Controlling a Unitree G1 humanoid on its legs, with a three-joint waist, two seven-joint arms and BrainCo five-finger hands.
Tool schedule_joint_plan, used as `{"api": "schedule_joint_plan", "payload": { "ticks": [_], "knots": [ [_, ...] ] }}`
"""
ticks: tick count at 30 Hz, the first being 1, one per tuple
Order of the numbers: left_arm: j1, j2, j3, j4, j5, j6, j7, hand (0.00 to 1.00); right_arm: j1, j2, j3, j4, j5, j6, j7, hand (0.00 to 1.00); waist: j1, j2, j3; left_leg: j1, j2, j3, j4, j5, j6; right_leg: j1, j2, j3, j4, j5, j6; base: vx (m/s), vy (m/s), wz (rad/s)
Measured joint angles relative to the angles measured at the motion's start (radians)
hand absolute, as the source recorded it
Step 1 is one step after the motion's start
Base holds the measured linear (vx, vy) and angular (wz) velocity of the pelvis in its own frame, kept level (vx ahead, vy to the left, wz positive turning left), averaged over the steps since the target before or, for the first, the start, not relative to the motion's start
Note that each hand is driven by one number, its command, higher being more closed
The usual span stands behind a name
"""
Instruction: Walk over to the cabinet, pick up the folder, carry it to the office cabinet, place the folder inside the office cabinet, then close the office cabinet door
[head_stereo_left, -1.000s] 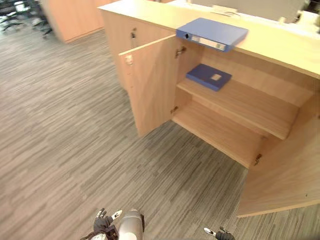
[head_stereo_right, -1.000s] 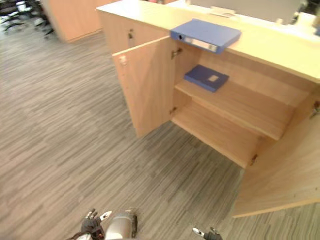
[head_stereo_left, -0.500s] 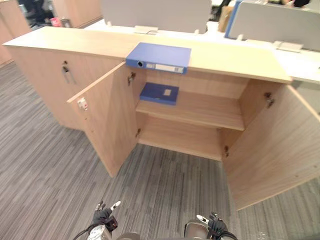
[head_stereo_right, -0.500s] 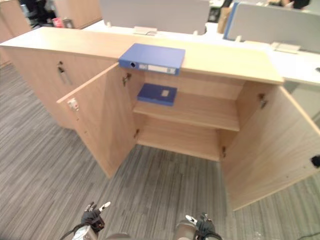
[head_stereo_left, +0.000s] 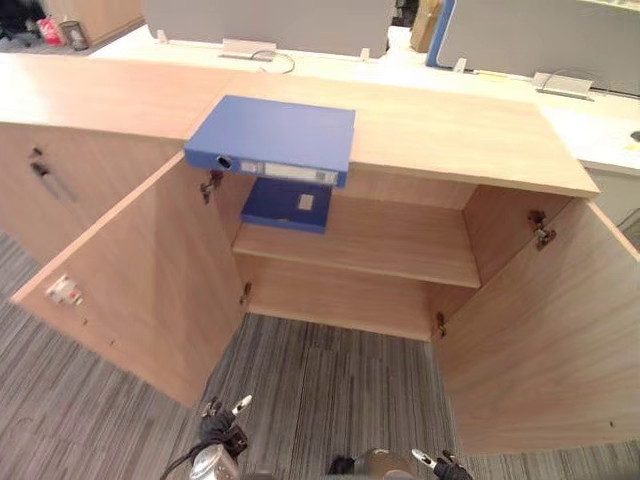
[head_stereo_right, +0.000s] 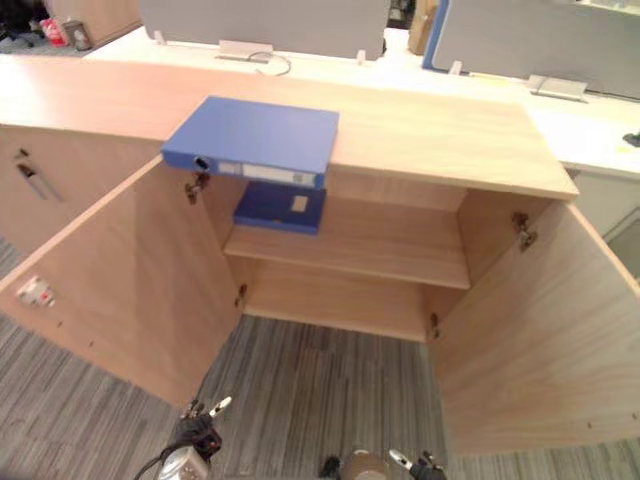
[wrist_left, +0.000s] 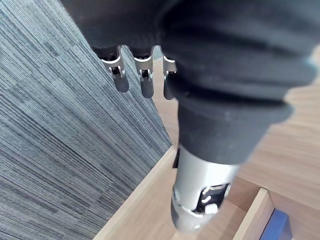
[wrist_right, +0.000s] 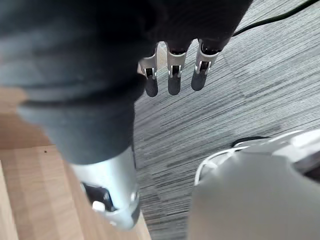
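Walk-up looks about done, nothing grasped: left hand (wrist_left: 146, 82) and right hand (wrist_right: 173, 82) hang slack-fingered and empty, the thick blue ring-binder folder (head_stereo_left: 272, 137) lies flat atop the light-wood cabinet (head_stereo_left: 450, 130), well ahead of and above both hands; pick, stow and door-close all pending.

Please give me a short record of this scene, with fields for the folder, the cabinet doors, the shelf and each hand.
folder: blue, lying flat on the cabinet top, spine over the front edge
doors: left door and right door both open
upper shelf: a flat blue item lies at its left end
left hand: low, open, empty
right hand: low, open, empty
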Motion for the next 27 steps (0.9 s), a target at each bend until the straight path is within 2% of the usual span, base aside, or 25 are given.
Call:
{"api": "schedule_joint_plan", "payload": {
  "ticks": [2,4,5,6,7,8,9,10,12,14,16,18,19,20,21,22,23,25,27],
  "knots": [
    [0.011,0.002,0.004,-0.004,-0.008,0.003,-0.001,0.0,-0.009,0.0,0.006,0.025,0.01,0.003,-0.002,0.0,0.021,-0.016,0.005,-0.093,0.029,0.032,0.035,-0.027,0.03,0.09,-0.003,0.044,-0.074,0.007,0.011,0.44,0.042,-0.62],
    [0.018,0.002,0.005,-0.017,-0.008,0.0,-0.001,0.0,-0.025,-0.003,-0.006,0.034,-0.017,0.008,-0.008,0.0,0.047,-0.023,0.005,-0.146,0.026,0.058,-0.167,-0.076,0.034,0.134,-0.034,0.102,-0.098,0.012,0.019,0.35,0.141,-0.8],
    [0.022,0.001,0.004,-0.019,-0.008,-0.001,-0.001,0.0,-0.033,-0.002,0.001,0.033,-0.025,0.008,-0.012,0.0,0.05,-0.022,0.005,-0.156,0.022,0.056,-0.233,-0.076,0.034,0.147,-0.044,0.111,-0.099,0.013,0.021,0.33,0.214,-0.77],
    [0.025,0.001,0.002,-0.018,-0.009,-0.003,-0.001,0.0,-0.049,-0.002,0.032,0.032,-0.025,0.01,-0.02,0.0,0.057,-0.021,0.004,-0.155,0.006,0.053,-0.38,-0.064,0.028,0.17,-0.065,0.116,-0.102,0.013,0.046,0.33,0.26,-0.64],
    [0.029,0.0,-0.014,-0.009,-0.017,-0.002,-0.003,0.0,-0.065,-0.005,0.072,0.031,-0.025,0.011,-0.025,0.0,0.062,-0.008,-0.008,-0.149,-0.012,0.025,-0.542,0.017,0.038,0.177,-0.065,0.12,-0.104,0.009,0.073,0.37,0.321,-0.56],
    [0.019,0.014,-0.046,0.017,-0.034,0.002,-0.018,0.0,-0.097,0.011,0.094,0.037,-0.027,0.027,-0.037,0.0,0.064,-0.004,-0.023,-0.147,-0.047,-0.012,-0.63,0.084,0.028,0.182,-0.078,0.131,-0.118,0.002,0.105,0.3,0.265,-0.09],
    [0.014,0.017,-0.046,0.024,-0.046,0.0,-0.023,0.0,-0.108,0.023,0.107,0.037,-0.022,0.032,-0.036,0.0,0.059,-0.019,-0.03,-0.14,-0.075,-0.015,-0.655,0.091,0.04,0.187,-0.1,0.129,-0.13,0.01,0.118,0.3,0.232,0.37],
    [0.011,0.02,-0.048,0.024,-0.069,-0.003,-0.031,0.0,-0.127,0.041,0.123,0.039,-0.019,0.034,-0.034,0.0,0.06,-0.05,-0.042,-0.113,-0.118,-0.018,-0.71,0.104,0.057,0.196,-0.14,0.117,-0.137,0.026,0.132,0.28,0.222,0.56],
    [0.013,0.036,-0.056,0.051,-0.145,0.003,-0.051,0.0,-0.165,0.068,0.115,0.059,0.02,0.03,-0.03,0.0,0.076,-0.055,-0.067,-0.054,-0.173,-0.016,-0.801,0.124,0.078,0.215,-0.181,0.104,-0.141,0.063,0.131,0.26,0.245,0.34],
    [0.026,0.057,-0.093,0.081,-0.208,0.005,-0.065,0.0,-0.176,0.086,0.111,0.073,0.025,0.028,-0.022,0.0,0.078,-0.048,-0.076,0.019,-0.201,-0.022,-0.908,0.165,0.091,0.239,-0.194,0.105,-0.147,0.107,0.128,0.19,0.158,0.2],
    [0.035,0.078,-0.143,0.097,-0.242,0.008,-0.081,0.0,-0.177,0.095,0.085,0.103,0.024,0.029,-0.018,0.0,0.077,-0.037,-0.081,0.064,-0.207,-0.031,-0.985,0.197,0.095,0.25,-0.182,0.109,-0.175,0.102,0.129,0.13,0.049,0.19],
    [0.037,0.103,-0.204,0.099,-0.268,0.012,-0.094,0.0,-0.162,0.09,0.072,0.121,0.02,0.029,-0.014,0.0,0.072,-0.047,-0.077,0.096,-0.227,-0.048,-1.034,0.222,0.089,0.252,-0.158,0.109,-0.267,0.114,0.126,0.02,-0.062,0.23],
    [0.041,0.111,-0.245,0.096,-0.287,0.014,-0.102,0.0,-0.153,0.08,0.07,0.133,0.016,0.03,-0.011,0.0,0.07,-0.052,-0.083,0.128,-0.242,-0.065,-1.085,0.247,0.08,0.27,-0.166,0.101,-0.272,0.106,0.135,0.0,-0.075,0.15],
    [0.044,0.109,-0.267,0.09,-0.299,0.016,-0.104,0.0,-0.148,0.07,0.061,0.135,0.014,0.031,-0.01,0.0,0.072,-0.047,-0.087,0.145,-0.243,-0.07,-1.124,0.268,0.077,0.271,-0.168,0.103,-0.273,0.105,0.137,-0.01,-0.081,0.19],
    [0.054,0.103,-0.307,0.063,-0.32,0.019,-0.109,0.0,-0.145,0.056,0.041,0.141,0.014,0.031,-0.009,0.0,0.071,-0.038,-0.087,0.176,-0.246,-0.083,-1.203,0.31,0.072,0.268,-0.167,0.101,-0.271,0.093,0.154,-0.04,-0.059,0.16],
    [0.057,0.098,-0.342,0.019,-0.342,0.019,-0.111,0.0,-0.145,0.043,0.041,0.142,0.014,0.032,-0.009,0.0,0.069,-0.033,-0.073,0.168,-0.254,-0.094,-1.203,0.317,0.07,0.269,-0.175,0.099,-0.274,0.075,0.175,-0.1,-0.061,0.13],
    [0.063,0.095,-0.359,-0.004,-0.357,0.02,-0.111,0.0,-0.145,0.038,0.041,0.143,0.014,0.034,-0.009,0.0,0.068,-0.032,-0.067,0.165,-0.257,-0.096,-1.203,0.32,0.07,0.268,-0.177,0.096,-0.276,0.065,0.18,-0.13,-0.052,0.18],
    [0.128,0.088,-0.455,-0.189,-0.399,0.026,-0.11,0.0,-0.12,0.018,0.048,0.143,0.011,0.04,-0.011,0.0,0.057,-0.035,-0.061,0.156,-0.269,-0.124,-1.203,0.333,0.069,0.266,-0.18,0.073,-0.266,0.039,0.188,-0.12,-0.022,0.28],
    [0.175,0.075,-0.495,-0.335,-0.435,0.025,-0.11,0.0,-0.1,0.008,0.057,0.143,0.01,0.044,-0.013,0.0,0.062,-0.035,-0.062,0.152,-0.27,-0.13,-1.203,0.336,0.067,0.264,-0.18,0.065,-0.261,0.032,0.194,-0.07,0.02,0.18]
  ]
}}
